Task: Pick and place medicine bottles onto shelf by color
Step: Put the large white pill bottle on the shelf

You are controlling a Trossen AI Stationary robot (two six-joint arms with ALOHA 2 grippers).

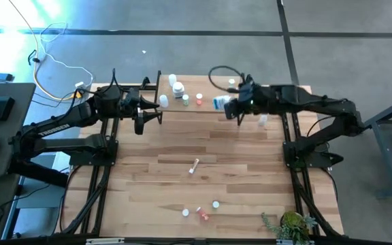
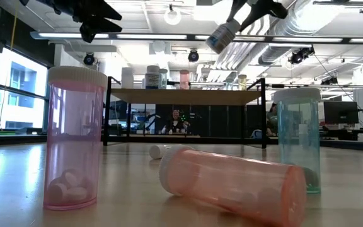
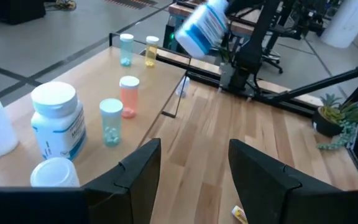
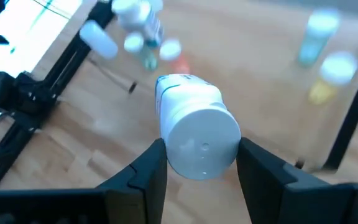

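Note:
The shelf stands at the table's far edge and bears several medicine bottles: white ones, teal, pink and yellow. My right gripper hangs high over the shelf, shut on a white bottle with a blue label. My left gripper hovers open and empty at the shelf's left end, fingers apart. More vials rest on the table: one lying mid-table, and three near the front edge, pink and teal upright, orange-pink on its side. My right gripper pinches the bottle's white upper end between its two fingers, one on each side. The fingers slant down from the table's right. The bottle is lifted clear above the shelf, tilted, its blue-labelled end lower and pointing toward the table's left.
A small plant sits at the table's near right corner. Black arm frames run along both table sides. Bare wood lies between the shelf and the vials at the front edge.

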